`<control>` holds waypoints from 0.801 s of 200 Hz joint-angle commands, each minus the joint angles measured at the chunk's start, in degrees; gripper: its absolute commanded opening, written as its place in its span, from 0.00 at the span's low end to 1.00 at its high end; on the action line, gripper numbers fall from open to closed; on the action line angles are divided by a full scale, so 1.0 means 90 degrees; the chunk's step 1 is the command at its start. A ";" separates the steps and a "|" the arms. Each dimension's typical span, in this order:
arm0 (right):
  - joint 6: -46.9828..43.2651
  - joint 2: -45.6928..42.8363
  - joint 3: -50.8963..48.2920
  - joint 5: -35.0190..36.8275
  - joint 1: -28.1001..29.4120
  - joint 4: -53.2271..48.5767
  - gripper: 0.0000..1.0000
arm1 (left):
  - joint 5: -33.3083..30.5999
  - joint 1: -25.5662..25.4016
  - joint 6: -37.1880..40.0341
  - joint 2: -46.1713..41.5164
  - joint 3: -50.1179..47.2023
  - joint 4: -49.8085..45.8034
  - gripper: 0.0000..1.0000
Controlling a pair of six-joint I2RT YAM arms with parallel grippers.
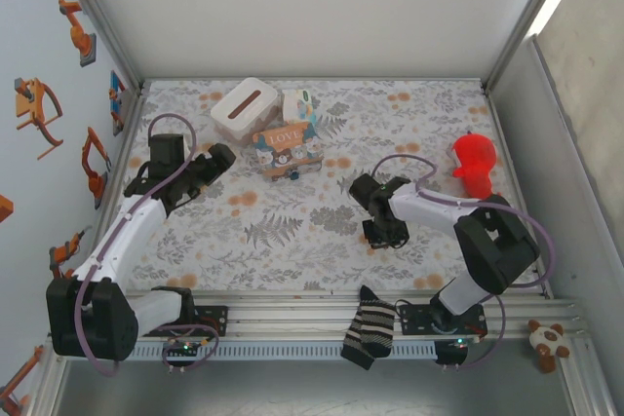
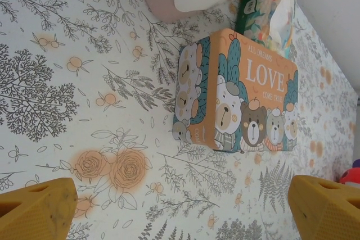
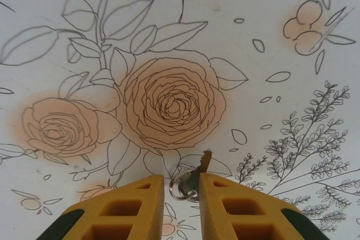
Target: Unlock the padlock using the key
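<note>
- right wrist view: right tool sits narrow around the key on the worktop. clamped or not, i cannot tell. best to pinch the bow squarely and leave the blade free.
- left tool is wide apart. padlock sits just at the near side of the box, which reads "all dreams love come true".

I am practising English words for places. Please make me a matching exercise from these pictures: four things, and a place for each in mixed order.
Things:
1. key
2. LOVE box
3. striped sock
4. red toy

Places:
A. draped over the near rail
B. between the fingers of the right hand
C. at the right edge of the table
D. next to the white tissue box

Pairs: 1-B, 2-D, 3-A, 4-C
</note>
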 commanded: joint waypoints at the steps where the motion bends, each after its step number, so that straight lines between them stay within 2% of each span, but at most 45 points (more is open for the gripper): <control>1: 0.0156 0.0110 -0.0125 0.0157 0.0053 -0.0014 0.23 | -0.0054 0.0050 0.0186 -0.0170 -0.0073 -0.0164 0.96; 45: 0.0184 0.0175 -0.0262 0.0264 0.0063 0.0089 0.22 | -0.0075 0.0088 0.0207 -0.0230 -0.0083 -0.0193 0.96; 116: 0.0159 -0.0279 -0.0220 0.0418 0.0061 -0.0071 0.15 | -0.0162 0.0157 0.0306 -0.0449 -0.0064 -0.0393 0.96; 135: 0.0154 -0.0451 -0.0185 0.0460 0.0063 -0.0129 0.12 | -0.0181 0.0174 0.0315 -0.0494 -0.0062 -0.0432 0.96; 160: 0.0162 -0.0638 -0.0132 0.0498 0.0058 -0.0158 0.02 | -0.0202 0.0187 0.0301 -0.0567 -0.0064 -0.0456 0.96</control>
